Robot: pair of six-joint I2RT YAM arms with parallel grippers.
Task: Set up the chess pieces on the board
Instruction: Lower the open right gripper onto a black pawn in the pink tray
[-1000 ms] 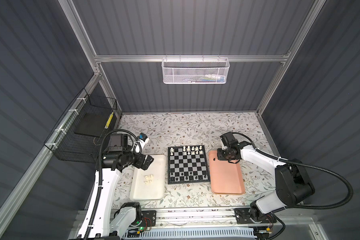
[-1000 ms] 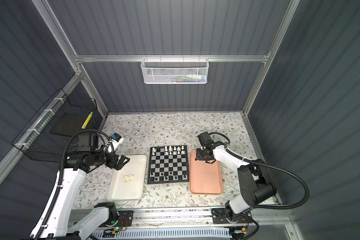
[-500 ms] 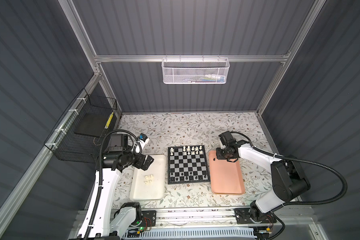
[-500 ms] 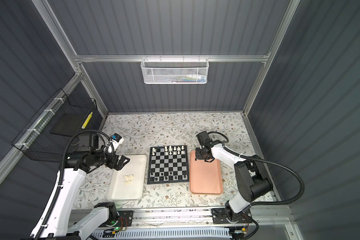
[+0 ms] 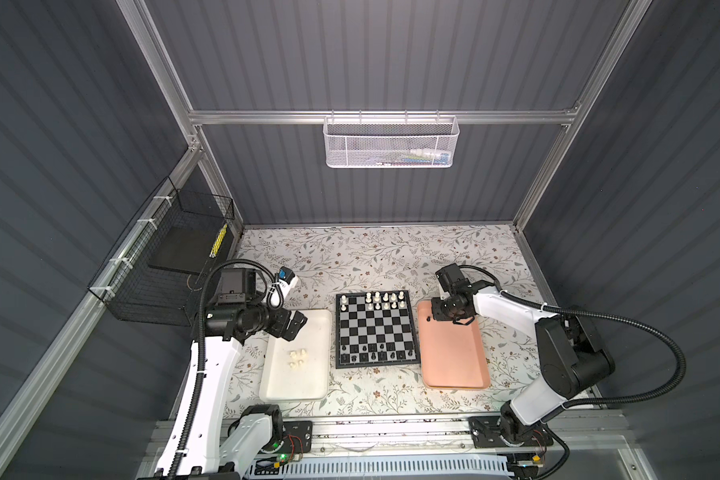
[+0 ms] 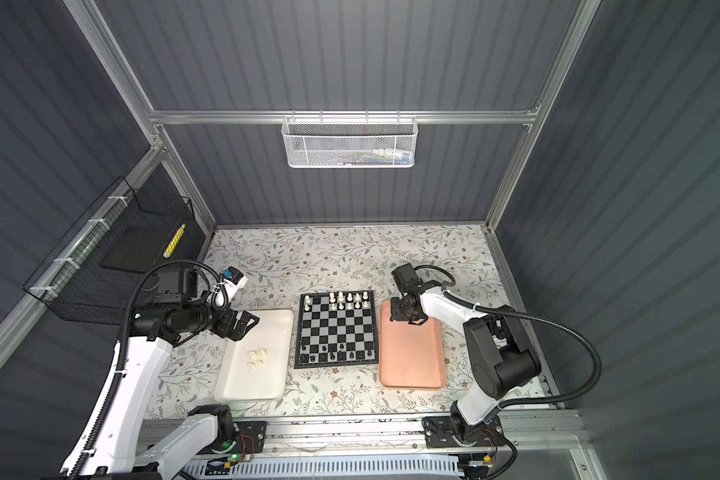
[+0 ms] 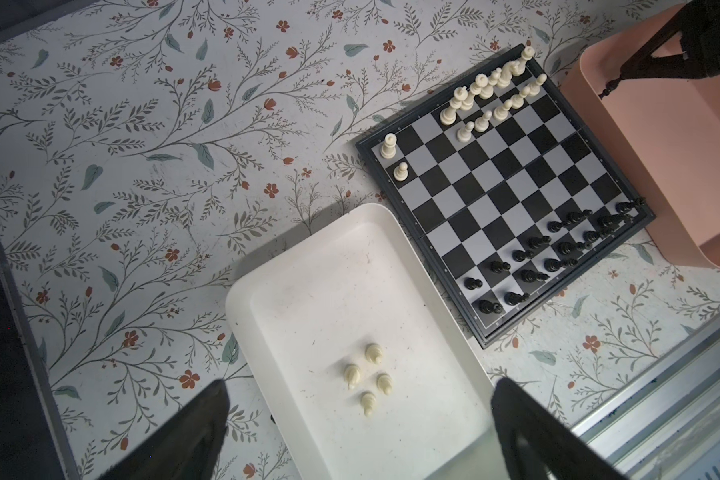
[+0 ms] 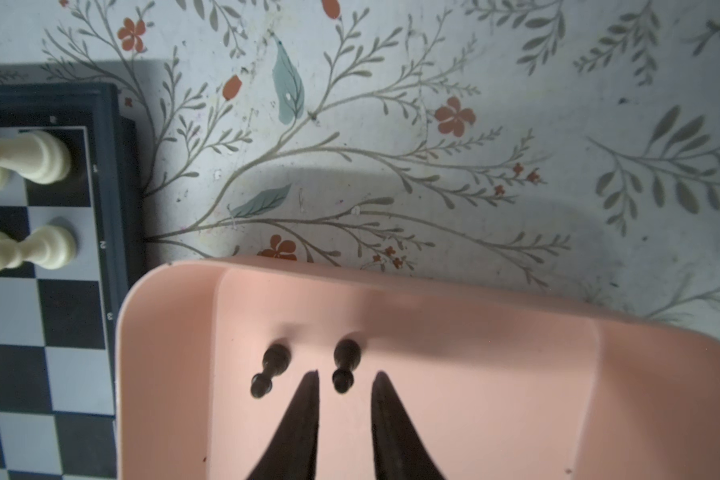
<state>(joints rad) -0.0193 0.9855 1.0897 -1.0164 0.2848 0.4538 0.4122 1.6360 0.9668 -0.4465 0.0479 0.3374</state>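
Note:
The board (image 5: pixel 377 365) (image 6: pixel 336 365) (image 7: pixel 512 183) lies mid-table. Cream-white chess pieces (image 5: pixel 385 297) stand along its far rows and black ones (image 5: pixel 375 351) along its near rows. Several loose white pieces (image 5: pixel 298 358) (image 7: pixel 367 378) lie in the white tray (image 5: pixel 296 386). My left gripper (image 5: pixel 298 324) (image 7: pixel 360 385) hovers wide open above them. Two black pawns (image 8: pixel 344 365) (image 8: pixel 269 370) lie in the far-left corner of the pink tray (image 5: pixel 454 365) (image 8: pixel 391 274). My right gripper (image 5: pixel 460 322) (image 8: pixel 346 373) is narrowly open, its tips either side of one pawn's head, apart from it.
A black wire basket (image 5: pixel 163 266) hangs on the left wall and a white mesh basket (image 5: pixel 391 143) on the back wall. An aluminium rail (image 5: pixel 371 428) runs along the table's front edge. Flowered tabletop (image 5: pixel 371 253) stretches behind the board.
The right arm has shifted slightly while its gripper stays low over the pink tray's far-left corner. The left arm has not moved.

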